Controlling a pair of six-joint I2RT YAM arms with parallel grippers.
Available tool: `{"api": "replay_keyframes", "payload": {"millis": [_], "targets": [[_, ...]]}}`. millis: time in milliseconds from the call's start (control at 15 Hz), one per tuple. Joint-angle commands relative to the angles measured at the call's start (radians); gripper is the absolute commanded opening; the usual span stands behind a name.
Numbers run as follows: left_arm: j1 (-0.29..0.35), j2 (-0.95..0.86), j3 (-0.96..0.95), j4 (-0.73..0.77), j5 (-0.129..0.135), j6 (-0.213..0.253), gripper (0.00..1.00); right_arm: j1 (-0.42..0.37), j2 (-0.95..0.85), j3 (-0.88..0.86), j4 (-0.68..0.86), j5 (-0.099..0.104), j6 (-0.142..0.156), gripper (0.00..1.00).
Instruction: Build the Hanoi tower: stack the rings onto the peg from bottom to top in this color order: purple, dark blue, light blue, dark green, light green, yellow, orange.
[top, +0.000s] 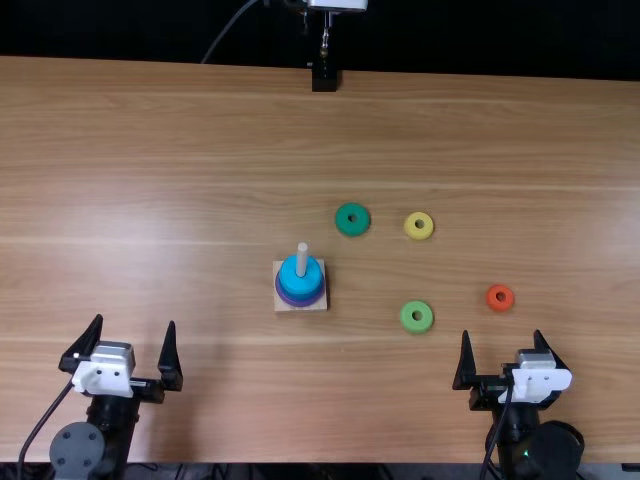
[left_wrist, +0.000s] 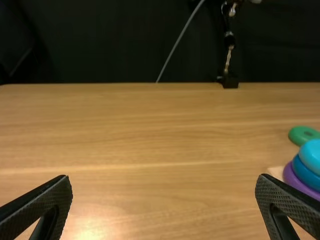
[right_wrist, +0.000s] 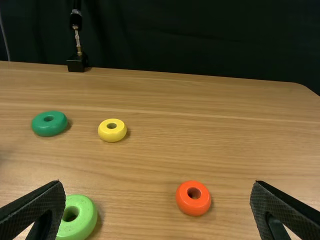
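My left gripper (top: 137, 352) stands open at the near left of the table, and my right gripper (top: 505, 358) is open at the near right. Between them, the wooden base (top: 300, 308) holds a peg (top: 302, 258) with purple (top: 312, 302), dark blue and light blue (top: 300, 278) rings. Loose on the table lie the dark green ring (top: 343, 219), yellow ring (top: 410, 228), light green ring (top: 408, 320) and orange ring (top: 492, 301). The left wrist view has the left gripper (left_wrist: 164, 182) left of the stack; in the right wrist view the right gripper (right_wrist: 155, 185) has the orange ring (right_wrist: 201, 203) beyond it.
A black mount (top: 324, 78) with a cable stands at the table's far edge. The wooden table (top: 150, 180) extends on both sides of the stack, with a dark curtain behind its far edge.
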Motion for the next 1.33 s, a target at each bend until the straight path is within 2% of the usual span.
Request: {"api": "replay_keyframes", "payload": {"millis": [0,600,733,800,1267], "targets": [[-0.005,-0.031,-0.032,-0.02,-0.019,0.011,1.0,-0.004,-0.019,-0.05,-0.065,0.009,-0.004,1.0],[0.003,-0.042,-0.032,-0.377,-0.021,0.011,1.0,-0.004,-0.019,-0.05,-0.065,0.009,-0.004,1.0],[0.003,-0.042,-0.032,-0.385,-0.021,0.011,1.0,-0.004,-0.019,-0.05,-0.065,0.009,-0.004,1.0],[0.001,-0.042,-0.032,-0.385,-0.008,0.016,1.0,-0.004,-0.019,-0.05,-0.065,0.009,-0.004,1.0],[0.001,-0.042,-0.032,-0.386,-0.008,0.016,1.0,-0.004,-0.019,-0.05,-0.065,0.009,-0.004,1.0]]}}
